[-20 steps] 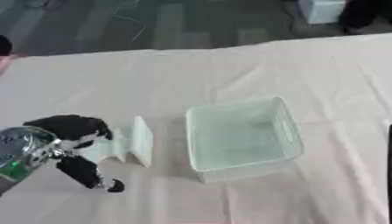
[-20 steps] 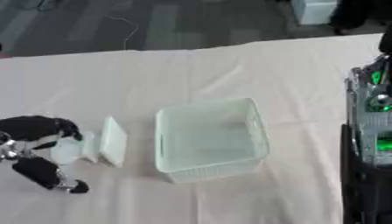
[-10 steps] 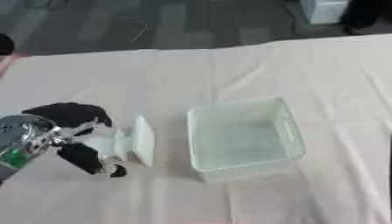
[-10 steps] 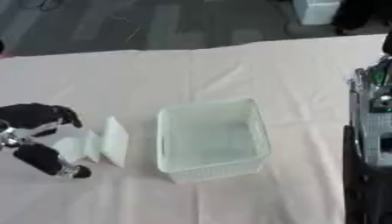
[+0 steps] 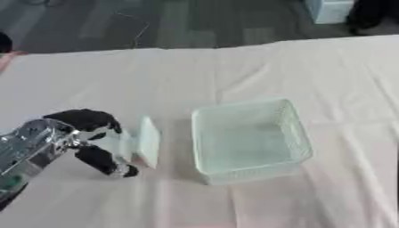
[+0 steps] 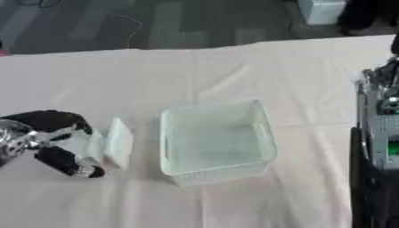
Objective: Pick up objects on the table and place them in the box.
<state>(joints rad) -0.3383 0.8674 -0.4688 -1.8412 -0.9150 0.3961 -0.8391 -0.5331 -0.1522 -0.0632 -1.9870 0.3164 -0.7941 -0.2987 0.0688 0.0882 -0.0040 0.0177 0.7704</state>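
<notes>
Now, line by line:

Left hand: the robot's black left hand (image 5: pixel 92 139) on its silver forearm comes in from the lower left of the view, low over the tabletop.

Fingers: the upper fingers (image 5: pixel 87 119) curl over the top and the thumb (image 5: pixel 105 162) reaches underneath, so the two sit wide apart, with the thing between them.

Thing: a pale, whitish-green object, with a square plate on its edge just past the fingertips and a narrower body reaching back between the fingers, is not gripped; what exactly it is cannot be made out. Whether its lower edge touches the cloth cannot be told.

Box: a translucent pale-green plastic box with an open top (image 5: pixel 249 139) stands on the side of the thing away from the fingers, apart from it by about a hand's width of cloth. Nothing shows inside it.

Tabletop: a tabletop covered with a creased cream-pink cloth (image 5: pixel 234 67) carries the box and spreads beyond the fingers on all sides.

Right arm: a black and silver arm part (image 6: pixel 378 147) stands along the right edge of the right eye view, well apart from the box; its hand does not show.
</notes>
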